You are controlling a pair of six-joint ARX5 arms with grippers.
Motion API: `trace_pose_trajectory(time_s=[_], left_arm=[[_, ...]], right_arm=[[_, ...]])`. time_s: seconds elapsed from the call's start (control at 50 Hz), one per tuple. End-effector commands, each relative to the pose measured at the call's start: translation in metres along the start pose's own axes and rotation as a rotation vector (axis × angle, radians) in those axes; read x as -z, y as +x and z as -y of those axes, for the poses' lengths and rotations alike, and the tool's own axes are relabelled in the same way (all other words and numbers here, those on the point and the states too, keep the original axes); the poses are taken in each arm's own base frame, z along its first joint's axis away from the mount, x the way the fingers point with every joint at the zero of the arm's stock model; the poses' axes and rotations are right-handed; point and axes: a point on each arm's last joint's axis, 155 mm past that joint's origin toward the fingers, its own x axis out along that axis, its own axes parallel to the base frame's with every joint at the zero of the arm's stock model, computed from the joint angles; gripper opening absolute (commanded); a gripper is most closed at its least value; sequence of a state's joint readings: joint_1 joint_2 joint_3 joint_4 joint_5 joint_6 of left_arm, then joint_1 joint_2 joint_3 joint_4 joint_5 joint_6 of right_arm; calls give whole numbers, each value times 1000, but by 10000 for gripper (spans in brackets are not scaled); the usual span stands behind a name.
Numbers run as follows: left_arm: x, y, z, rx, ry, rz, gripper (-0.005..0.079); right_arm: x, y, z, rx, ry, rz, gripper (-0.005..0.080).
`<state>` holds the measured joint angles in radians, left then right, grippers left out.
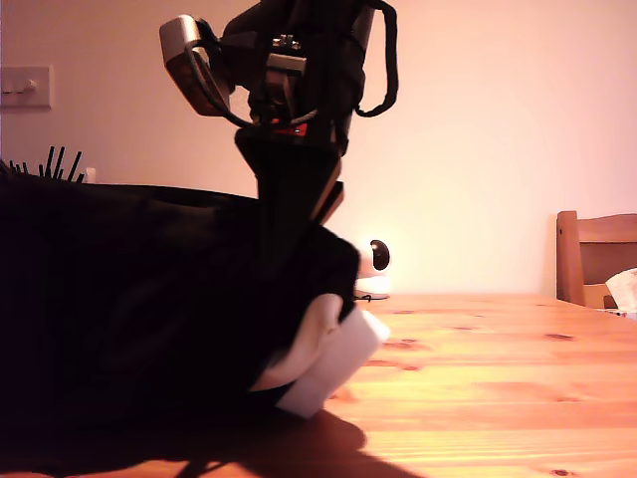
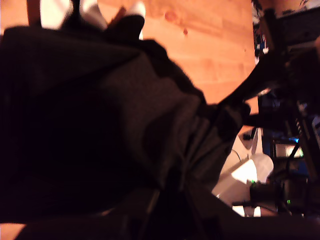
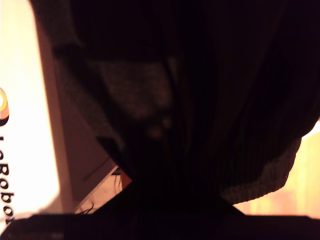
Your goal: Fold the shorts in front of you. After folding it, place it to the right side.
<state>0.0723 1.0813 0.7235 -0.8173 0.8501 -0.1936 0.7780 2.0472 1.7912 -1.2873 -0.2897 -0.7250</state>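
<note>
The black shorts point(image 1: 139, 309) hang lifted in a bunch over the wooden table point(image 1: 498, 378) at the exterior view's left, one white hem band point(image 1: 333, 363) dangling near the tabletop. A black arm point(image 1: 289, 90) comes down from above, and its gripper point(image 1: 299, 214) meets the fabric's top edge. Which arm this is I cannot tell. In the first wrist view the shorts point(image 2: 100, 125) crease toward my first gripper point(image 2: 170, 210), which is shut on the cloth. In the second wrist view the shorts point(image 3: 210, 100) drape from my second gripper point(image 3: 170, 200), also shut on them. The dark cloth hides both sets of fingers.
A small white camera point(image 1: 376, 261) stands on the table behind the shorts. A wooden chair point(image 1: 595, 259) is at the exterior view's right edge. Another black arm point(image 2: 265, 75) and a white base point(image 2: 245, 170) show beyond the cloth in the first wrist view.
</note>
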Motion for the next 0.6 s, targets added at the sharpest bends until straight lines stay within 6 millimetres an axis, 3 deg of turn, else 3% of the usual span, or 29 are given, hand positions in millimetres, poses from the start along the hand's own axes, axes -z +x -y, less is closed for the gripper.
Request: trace_pose_trajectory(time_s=[0.0,0.26,0.58], left_arm=[[-21,-11,-13,-74,29,86,-20],[-50,-17,-40,-208,64,187,-20],[-60,7,-74,-238,11,126,-20]], right_arm=[[15,-6,7,7,-2,-20,-13],[-7,-7,2,-31,-49,88,-13],[-25,5,-10,-140,-90,181,-13]])
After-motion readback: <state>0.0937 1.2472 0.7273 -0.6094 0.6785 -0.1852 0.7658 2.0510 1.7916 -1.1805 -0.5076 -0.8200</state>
